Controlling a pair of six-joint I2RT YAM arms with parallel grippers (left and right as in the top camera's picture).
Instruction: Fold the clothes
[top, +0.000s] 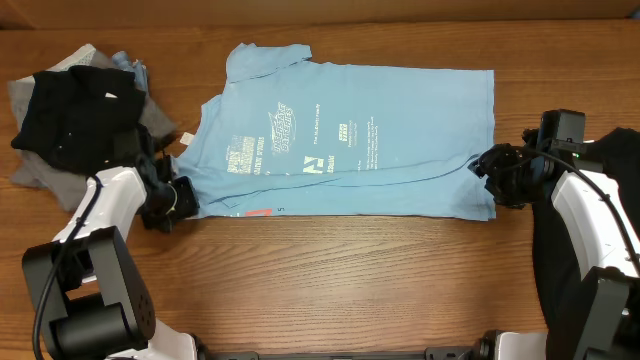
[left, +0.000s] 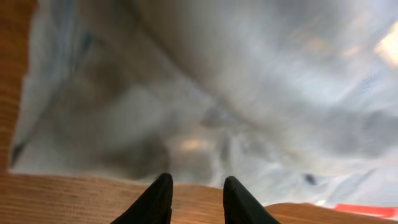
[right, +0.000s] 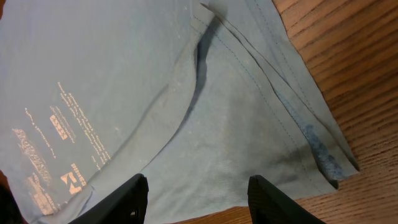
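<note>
The left gripper (top: 176, 199) sat low at the near left corner of the light blue T-shirt (top: 380, 130), its jaws a little apart; in the left wrist view bare wood showed between the two black tips, and no cloth was caught there. Just ahead of those tips the shirt's edge lay rumpled and blurred, too close to the lens to read clearly. The right gripper (top: 487, 168) rested at the opposite end, over the near right corner by the hem, with its jaws about half open and nothing pinched between them; the right wrist view showed stitched hem layers and a soft diagonal crease below it. The T-shirt lay spread across the middle of the wooden table (top: 350, 280), the neck end toward the left arm and the hem toward the right arm, with one sleeve turned up at the far left corner. Its small white print (top: 290, 130) faced up, and a long fold ran along the near side. A small red patch (top: 258, 212) peeked out at the near edge close to the left gripper. A pile of black and grey garments (top: 70, 110) sat bunched at the far left of the table, just beside the shirt. More black cloth (top: 622, 150) lay at the right edge, partly hidden by the right arm.
</note>
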